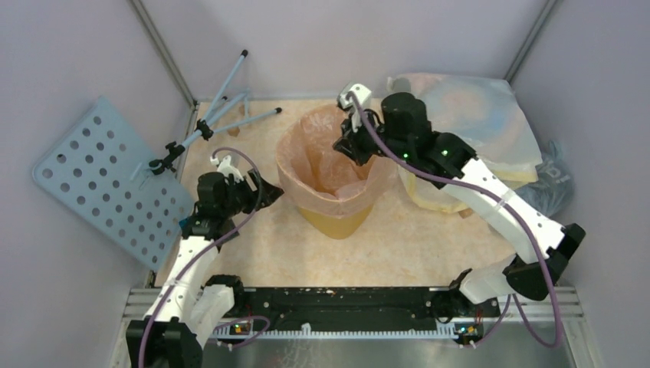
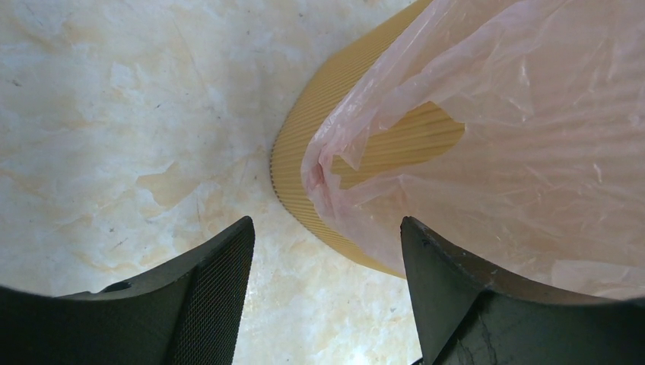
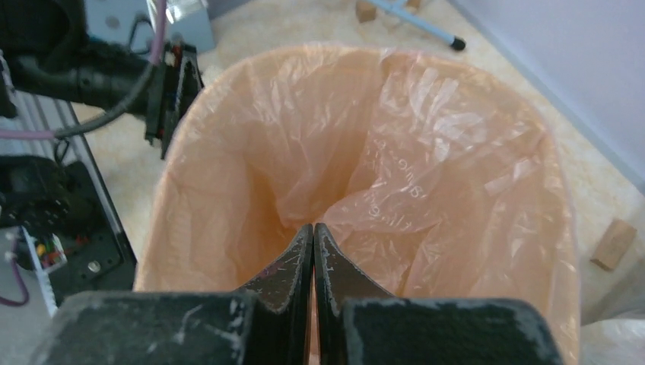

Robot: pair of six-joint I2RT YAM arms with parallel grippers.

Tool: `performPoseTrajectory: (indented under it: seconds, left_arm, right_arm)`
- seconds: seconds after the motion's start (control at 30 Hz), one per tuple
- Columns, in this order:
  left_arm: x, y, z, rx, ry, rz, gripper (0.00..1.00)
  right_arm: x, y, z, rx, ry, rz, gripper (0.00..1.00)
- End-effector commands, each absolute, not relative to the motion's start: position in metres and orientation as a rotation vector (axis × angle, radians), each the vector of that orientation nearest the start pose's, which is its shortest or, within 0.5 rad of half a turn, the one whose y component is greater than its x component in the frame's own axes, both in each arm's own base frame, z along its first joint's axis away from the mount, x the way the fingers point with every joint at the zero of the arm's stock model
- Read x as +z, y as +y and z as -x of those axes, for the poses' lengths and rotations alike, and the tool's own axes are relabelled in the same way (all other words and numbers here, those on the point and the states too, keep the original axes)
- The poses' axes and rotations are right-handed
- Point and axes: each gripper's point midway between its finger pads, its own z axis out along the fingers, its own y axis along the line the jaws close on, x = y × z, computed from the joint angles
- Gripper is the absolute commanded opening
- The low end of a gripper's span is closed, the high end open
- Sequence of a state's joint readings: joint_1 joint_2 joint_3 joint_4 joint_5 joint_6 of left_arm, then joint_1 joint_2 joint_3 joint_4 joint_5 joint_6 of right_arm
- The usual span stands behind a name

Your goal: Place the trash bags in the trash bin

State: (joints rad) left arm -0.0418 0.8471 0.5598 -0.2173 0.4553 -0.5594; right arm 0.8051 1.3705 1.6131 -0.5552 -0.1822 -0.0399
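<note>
Heads up, your trash bin [image 1: 337, 222] stands about mid-table [image 1: 253, 253], a bit toward the far edge. The pink trash bag [image 1: 322, 165] is already in it, opened out and folded over the rim most of the way round. In the left wrist view a patch of ribbed yellow wall shows where the film gaps near the rim.

Your left gripper [image 1: 272, 193] sits just beside the bin's left side. Its jaws are spread wide with nothing between them, and the bag's edge is right ahead of the fingertips [image 2: 228, 251].

Your right gripper [image 1: 354, 153] is at the bin's far-right rim, pointing mostly sideways over the opening. Its jaws are pressed tight together. Can't tell whether any film is pinched between them.

The big whitish-yellow sack [image 1: 467, 115] is slumped in the far right corner, touching the bin, with a grey-blue bag [image 1: 548, 180] at the right edge behind it. A blue stand [image 1: 222, 107] lies in the far left corner.
</note>
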Motion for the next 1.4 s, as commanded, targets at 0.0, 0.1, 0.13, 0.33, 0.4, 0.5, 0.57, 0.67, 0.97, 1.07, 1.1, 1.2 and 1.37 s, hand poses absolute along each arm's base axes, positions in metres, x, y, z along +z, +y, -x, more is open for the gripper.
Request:
performPoseTrajectory:
  seconds: [0.0,0.1,0.13,0.33,0.4,0.5,0.57,0.67,0.97,1.07,1.1,1.2,1.37]
  left_arm:
    - [0.17,-0.111,-0.275,-0.866,2.039,0.233,0.76]
    - [0.166,-0.116,-0.274,-0.906,2.042,0.234,0.74]
    - [0.163,-0.117,-0.273,-0.919,2.047,0.236,0.74]
    - [0.156,-0.123,-0.276,-0.959,2.056,0.221,0.72]
    - [0.155,-0.124,-0.275,-0.976,2.056,0.221,0.7]
    - [0.157,-0.127,-0.278,-1.002,2.03,0.221,0.67]
    - [0.156,-0.127,-0.28,-1.008,2.029,0.232,0.66]
    - [0.156,-0.128,-0.282,-1.018,2.026,0.236,0.66]
    - [0.146,-0.129,-0.288,-1.038,2.032,0.267,0.33]
    - [0.141,-0.126,-0.29,-1.014,2.039,0.282,0.22]
    - [0.139,-0.126,-0.29,-1.006,2.04,0.283,0.19]
    - [0.137,-0.124,-0.291,-0.994,2.037,0.288,0.04]
    - [0.132,-0.124,-0.29,-0.992,2.04,0.291,0.0]
  right_arm:
    - [0.359,0.325,-0.273,0.576,1.707,1.065,0.0]
    - [0.329,0.332,-0.279,0.543,1.782,1.152,0.0]
    - [0.321,0.333,-0.28,0.54,1.803,1.176,0.0]
    - [0.276,0.338,-0.288,0.495,1.921,1.238,0.0]
    - [0.265,0.34,-0.288,0.495,1.951,1.258,0.0]
    - [0.254,0.344,-0.287,0.52,1.979,1.271,0.0]
    - [0.246,0.346,-0.285,0.534,1.994,1.282,0.0]
    - [0.235,0.346,-0.283,0.541,2.02,1.295,0.0]
    - [0.201,0.343,-0.272,0.557,2.129,1.357,0.0]
    - [0.19,0.339,-0.27,0.544,2.162,1.365,0.0]
    - [0.187,0.337,-0.269,0.54,2.171,1.369,0.0]
    - [0.176,0.333,-0.266,0.531,2.2,1.377,0.0]
    - [0.157,0.327,-0.263,0.525,2.248,1.371,0.0]
